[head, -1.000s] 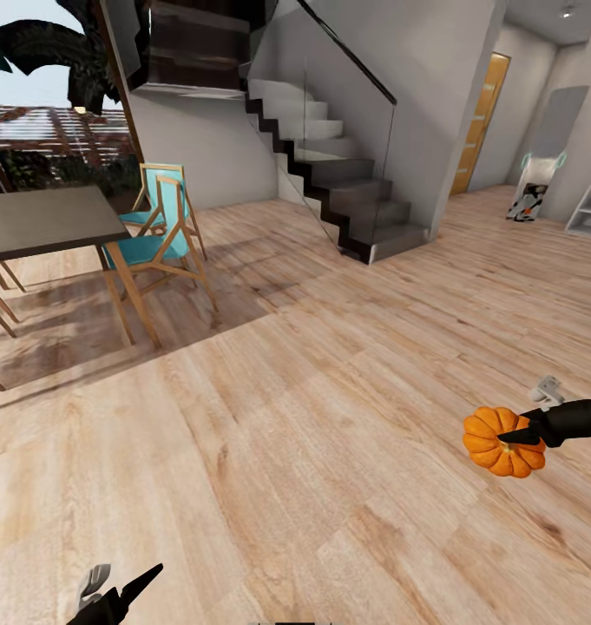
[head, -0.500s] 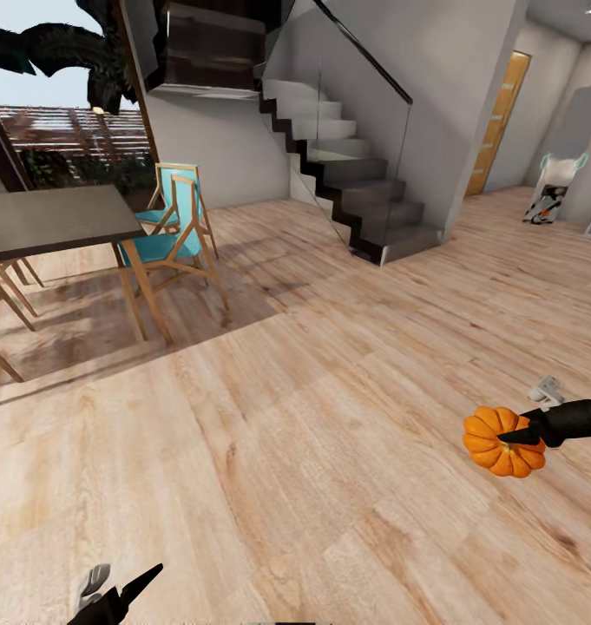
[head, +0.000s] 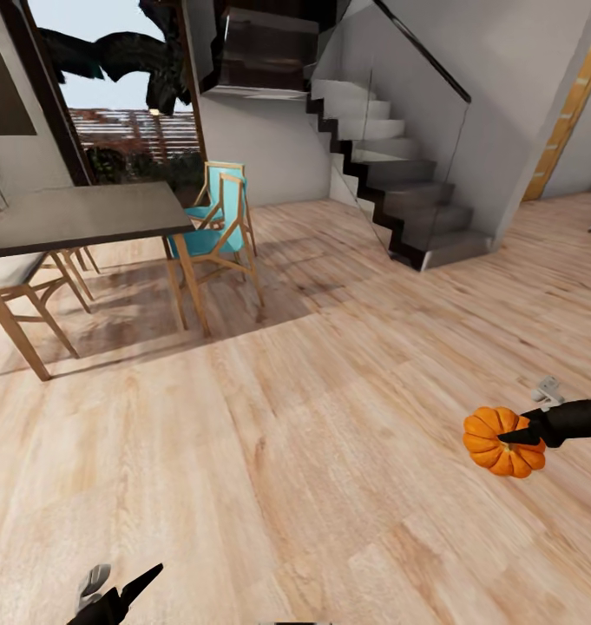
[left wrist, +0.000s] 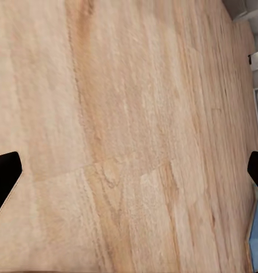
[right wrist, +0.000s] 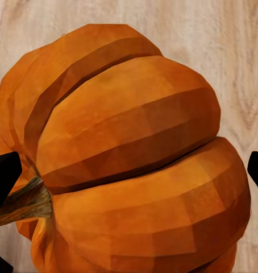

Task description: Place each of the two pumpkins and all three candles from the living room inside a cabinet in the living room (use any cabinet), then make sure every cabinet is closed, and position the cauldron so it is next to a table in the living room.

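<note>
Currently inspected: the right arm reached in from the right edge of the head view, roughly level above the floor, its forearm black and pointing left. The right gripper (head: 514, 437) was pinching a pumpkin (head: 502, 442), one dark finger lying across the orange ribs near the top. In the right wrist view the pumpkin (right wrist: 129, 153) sat between the two black fingertips (right wrist: 4, 182) at either edge, its brown stem (right wrist: 24, 206) turned toward one of them. The pumpkin was held clear of the wooden floor (head: 312, 451), at the near right of the scene, well apart from any furniture.

The left gripper (head: 117, 592) showed at the near left, low at the frame's bottom edge, one black finger angled up and to the right beside a grey part. In the left wrist view its fingertips (left wrist: 4, 176) stood wide apart with only floor boards (left wrist: 129, 136) between them; it carried nothing.

At the far left stood a dark-topped dining table (head: 78, 217) on wooden legs, with a teal chair (head: 221, 227) just beside its right end. A staircase (head: 399, 191) with a glass balustrade rose at the far centre-right, and a wooden door (head: 568, 121) stood at the far right.
</note>
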